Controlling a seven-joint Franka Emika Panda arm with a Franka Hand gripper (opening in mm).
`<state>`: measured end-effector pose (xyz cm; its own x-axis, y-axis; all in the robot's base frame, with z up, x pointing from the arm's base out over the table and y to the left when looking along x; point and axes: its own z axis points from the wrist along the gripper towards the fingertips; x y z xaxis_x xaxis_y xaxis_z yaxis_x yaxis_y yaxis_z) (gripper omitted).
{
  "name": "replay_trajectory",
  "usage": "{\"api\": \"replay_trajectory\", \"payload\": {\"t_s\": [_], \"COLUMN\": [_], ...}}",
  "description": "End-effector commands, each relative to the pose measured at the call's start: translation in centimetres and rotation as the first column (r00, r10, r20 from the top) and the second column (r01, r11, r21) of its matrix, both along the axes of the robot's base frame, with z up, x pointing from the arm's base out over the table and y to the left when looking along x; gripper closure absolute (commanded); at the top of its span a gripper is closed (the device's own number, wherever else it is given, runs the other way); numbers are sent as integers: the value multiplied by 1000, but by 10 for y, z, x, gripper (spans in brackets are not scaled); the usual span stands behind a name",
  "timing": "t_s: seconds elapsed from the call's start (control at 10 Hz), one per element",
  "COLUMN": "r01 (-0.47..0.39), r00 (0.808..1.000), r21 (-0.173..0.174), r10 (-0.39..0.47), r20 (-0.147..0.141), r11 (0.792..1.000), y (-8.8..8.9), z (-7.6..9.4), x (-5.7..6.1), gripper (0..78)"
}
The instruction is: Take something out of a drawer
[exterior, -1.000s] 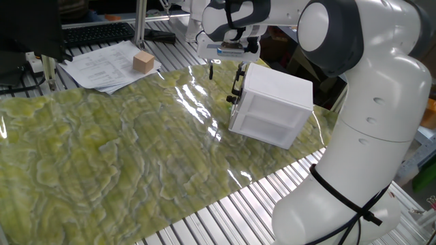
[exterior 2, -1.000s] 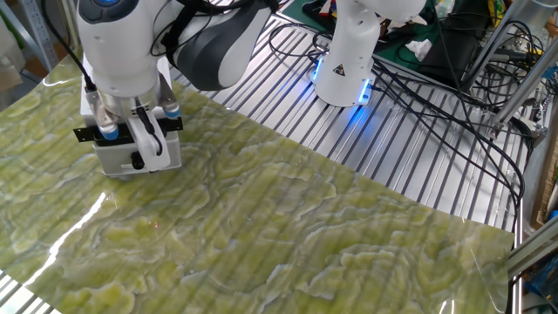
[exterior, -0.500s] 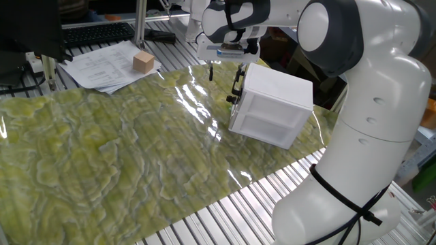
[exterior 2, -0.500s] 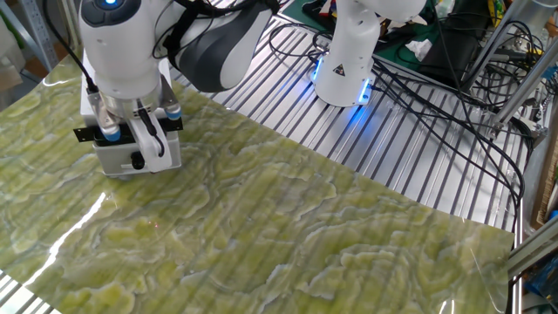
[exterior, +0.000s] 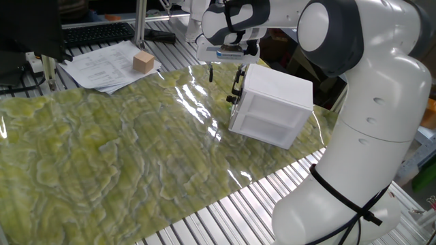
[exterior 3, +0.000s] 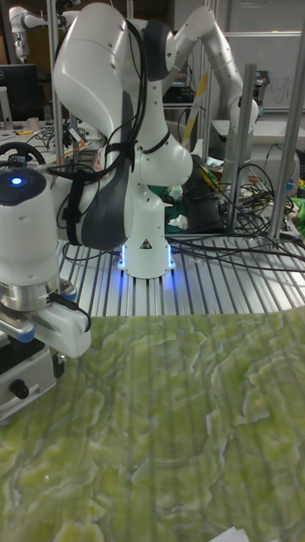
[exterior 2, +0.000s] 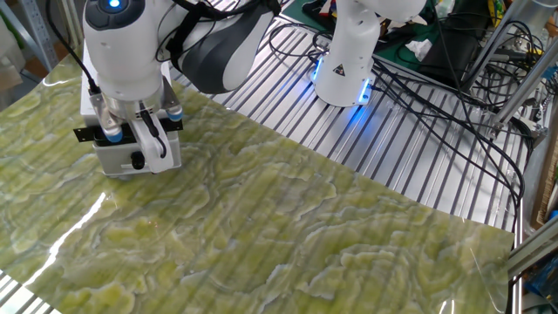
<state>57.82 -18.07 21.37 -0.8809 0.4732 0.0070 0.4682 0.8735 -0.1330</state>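
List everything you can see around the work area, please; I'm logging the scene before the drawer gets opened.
Small boxy white plastic cabinet: one, white, on the mat's far edge near the robot's base.
Black bar handle: one, black, on the cabinet front, drawer looks shut.
Tan wooden block: one, tan, on the papers behind the mat.
Stack of printed papers: one, white, beyond the mat.
Black keyboard: one, black, far back.
Green marbled mat: one, yellow-green, covering the table.
Second white robot arm: one, white, background.
End effector: one, fingers black, open, at the handle.
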Motion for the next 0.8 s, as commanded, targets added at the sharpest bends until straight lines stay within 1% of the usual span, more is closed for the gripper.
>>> {"api": "replay_trajectory", "payload": {"t_s": [0.1, 0.3, 0.4, 0.6, 0.8], "r01": [8, 11, 4, -2, 23], "r00": [1000, 1000, 1000, 1000, 1000], "r21": [17, 16, 8, 5, 0], "r10": [-8, -11, -4, 2, -23], "r20": [4, 7, 15, 14, 9], "r11": [1000, 1000, 1000, 1000, 1000], "y": [0, 1, 1, 1, 1], "z": [1, 1, 1, 1, 1], "x": [0, -1, -1, -1, -1], "gripper": [1, 1, 1, 1, 1]}}
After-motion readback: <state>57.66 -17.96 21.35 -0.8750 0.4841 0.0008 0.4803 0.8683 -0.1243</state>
